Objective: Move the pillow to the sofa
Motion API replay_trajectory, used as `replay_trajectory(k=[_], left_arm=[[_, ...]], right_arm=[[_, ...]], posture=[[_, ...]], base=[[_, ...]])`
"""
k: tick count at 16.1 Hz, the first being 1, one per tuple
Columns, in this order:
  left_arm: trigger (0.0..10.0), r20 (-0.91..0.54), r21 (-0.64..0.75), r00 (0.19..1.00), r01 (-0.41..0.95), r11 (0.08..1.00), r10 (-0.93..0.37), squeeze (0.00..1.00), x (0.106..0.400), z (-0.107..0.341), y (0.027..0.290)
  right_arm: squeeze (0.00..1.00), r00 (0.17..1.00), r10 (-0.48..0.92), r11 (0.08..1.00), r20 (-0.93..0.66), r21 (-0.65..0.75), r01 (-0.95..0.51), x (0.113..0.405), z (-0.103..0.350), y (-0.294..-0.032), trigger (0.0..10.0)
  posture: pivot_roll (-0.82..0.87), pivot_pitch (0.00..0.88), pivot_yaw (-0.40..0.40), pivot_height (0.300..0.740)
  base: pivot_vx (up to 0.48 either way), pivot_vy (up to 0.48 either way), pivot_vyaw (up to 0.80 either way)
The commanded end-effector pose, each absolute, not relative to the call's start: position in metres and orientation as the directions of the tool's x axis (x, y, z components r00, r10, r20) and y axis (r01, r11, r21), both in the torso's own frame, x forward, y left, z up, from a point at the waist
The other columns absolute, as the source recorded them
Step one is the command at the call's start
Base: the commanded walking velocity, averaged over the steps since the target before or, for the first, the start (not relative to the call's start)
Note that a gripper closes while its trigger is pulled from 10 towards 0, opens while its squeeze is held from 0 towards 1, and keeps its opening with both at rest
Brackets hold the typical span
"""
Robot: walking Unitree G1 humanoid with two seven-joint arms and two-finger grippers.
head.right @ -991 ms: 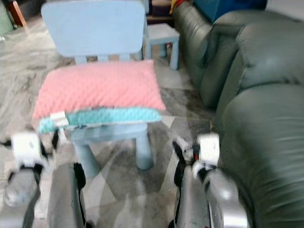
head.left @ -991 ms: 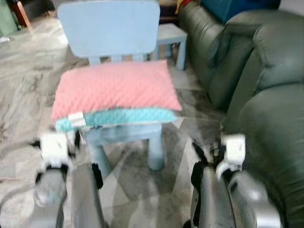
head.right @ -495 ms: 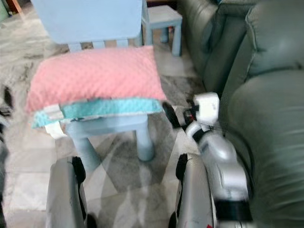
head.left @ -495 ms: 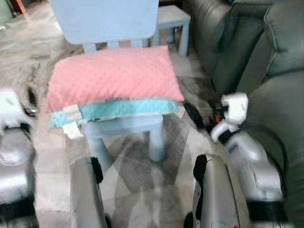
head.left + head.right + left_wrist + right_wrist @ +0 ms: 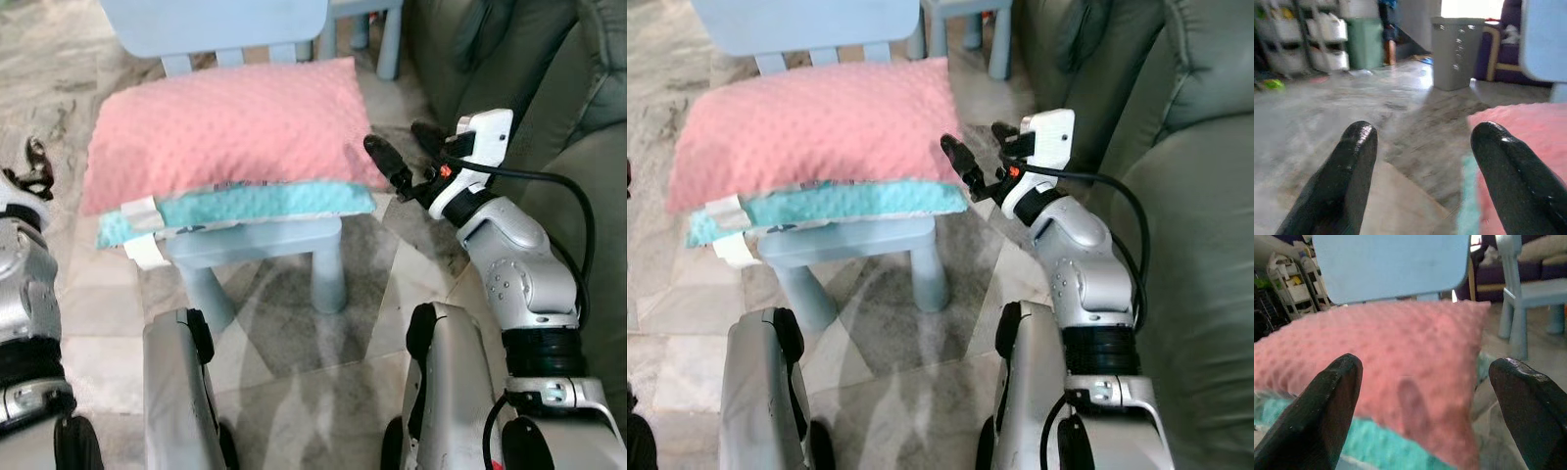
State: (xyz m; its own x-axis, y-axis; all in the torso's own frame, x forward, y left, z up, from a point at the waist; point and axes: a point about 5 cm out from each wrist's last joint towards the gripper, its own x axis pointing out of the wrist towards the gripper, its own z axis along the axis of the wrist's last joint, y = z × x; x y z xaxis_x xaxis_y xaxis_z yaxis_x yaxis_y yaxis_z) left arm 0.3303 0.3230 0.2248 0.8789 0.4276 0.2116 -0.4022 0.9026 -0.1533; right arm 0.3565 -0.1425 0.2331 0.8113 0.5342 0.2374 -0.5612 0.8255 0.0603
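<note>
Writing: none can be read; white tags [image 5: 140, 211] hang at the pillow's near left corner, too small to make out any print.
Pillow: the pillow [image 5: 220, 132] is pink and dimpled on top, teal underneath, and lies flat on the seat of a small pale blue chair [image 5: 257, 244], overhanging the seat on both sides.
Long axis: it runs left to right across the robot's front, one short end toward the sofa, the other toward the left arm.
Surface: the floor [image 5: 294, 343] is grey and cream marbled tile.
Room: the grey-green sofa [image 5: 1205, 245] stands on the right, just beside the chair. A second pale blue piece, a stool or small table [image 5: 1528, 293], stands beyond the chair. The left wrist view shows a grey bin, white shelving with bins [image 5: 1308, 41] and a green bin [image 5: 1365, 41] far across the floor.
Right gripper: the right gripper [image 5: 409, 157] is raised beside the pillow's right end, fingers spread wide and released, gripping nothing; one fingertip [image 5: 377, 149] is at the pillow's corner, and contact cannot be told.
Left gripper: the left gripper [image 5: 1422, 161] is beside the pillow's left end, its two fingers apart and empty, with the pillow's edge just behind one finger [image 5: 1508, 171].
</note>
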Motion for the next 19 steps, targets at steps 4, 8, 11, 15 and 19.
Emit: replay_trajectory(k=[4, 8, 11, 15, 19], left_arm=[[10.0, 0.15, -0.257, 0.906, -0.351, 0.9, 0.396, 0.0, 0.348, 0.236, 0.329], [10.0, 0.08, -0.428, 0.911, -0.336, 0.839, 0.405, 0.0, 0.361, 0.246, 0.339], [10.0, 0.051, -0.482, 0.943, -0.266, 0.835, 0.33, 0.0, 0.373, 0.254, 0.332], [10.0, 0.058, -0.512, 0.971, -0.171, 0.842, 0.232, 0.0, 0.386, 0.273, 0.315], [10.0, 0.111, -0.509, 0.971, -0.128, 0.851, 0.212, 0.0, 0.389, 0.296, 0.313]], right_arm=[[0.0, 0.78, 0.563, 0.805, 0.274, 0.031, -0.592, 0.374, 0.252, -0.14, 10.0], [0.0, 0.766, 0.579, 0.781, 0.28, 0.082, -0.62, 0.392, 0.263, -0.134, 10.0], [0.0, 0.749, 0.609, 0.763, 0.261, 0.065, -0.643, 0.403, 0.27, -0.128, 10.0], [0.0, 0.778, 0.562, 0.812, 0.282, -0.006, -0.584, 0.412, 0.29, -0.129, 10.0], [0.0, 0.784, 0.5, 0.839, 0.367, 0.02, -0.544, 0.415, 0.319, -0.141, 10.0]], posture=[[0.0, 0.255, 0.048, 0.329], [0.01, 0.31, 0.052, 0.329], [0.01, 0.35, 0.049, 0.329], [0.03, 0.411, 0.056, 0.329], [0.04, 0.427, 0.066, 0.329]], base=[[0.0, 0.0, 0.0], [0.0, 0.0, 0.0], [0.0, 0.0, 0.0], [0.0, 0.0, 0.0], [0.0, 0.0, 0.0]])
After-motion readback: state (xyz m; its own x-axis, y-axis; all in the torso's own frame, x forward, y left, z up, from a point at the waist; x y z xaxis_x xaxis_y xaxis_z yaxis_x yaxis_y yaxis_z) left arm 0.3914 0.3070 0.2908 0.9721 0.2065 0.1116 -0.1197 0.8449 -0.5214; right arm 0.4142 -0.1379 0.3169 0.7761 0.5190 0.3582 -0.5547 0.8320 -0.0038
